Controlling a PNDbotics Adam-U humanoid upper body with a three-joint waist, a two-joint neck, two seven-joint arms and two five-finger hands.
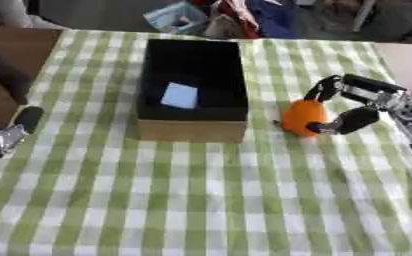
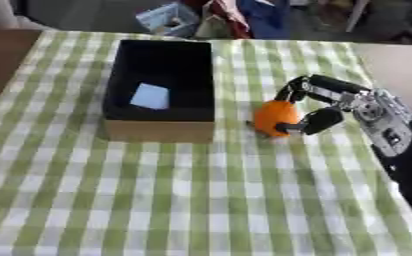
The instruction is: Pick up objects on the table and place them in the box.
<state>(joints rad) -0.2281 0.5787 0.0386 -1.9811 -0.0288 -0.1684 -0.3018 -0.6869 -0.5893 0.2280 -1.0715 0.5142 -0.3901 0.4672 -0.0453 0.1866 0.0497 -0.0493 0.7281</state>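
Right robot hand (image 2: pixel 319 107) curls round orange ball (image 2: pixel 275 118) on worktop (image 2: pixel 201 200). Ball round, may slip, roll away before box (image 2: pixel 160 131). Left robot hand (image 1: pixel 4 137) idle, fingers unclear.

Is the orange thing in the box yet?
Not yet. The round orange object sits on the checked tablecloth beside the black-lined box.

The right arm (image 2: pixel 393 140) enters from the right edge, its forearm angled up and inward. The right hand (image 2: pixel 319 102) has its fingers (image 2: pixel 293 90) and thumb (image 2: pixel 319 121) curled round an orange object (image 2: pixel 275 117). The left hand (image 1: pixel 4 132) rests at the left edge, fingers pointing inward and relaxed.
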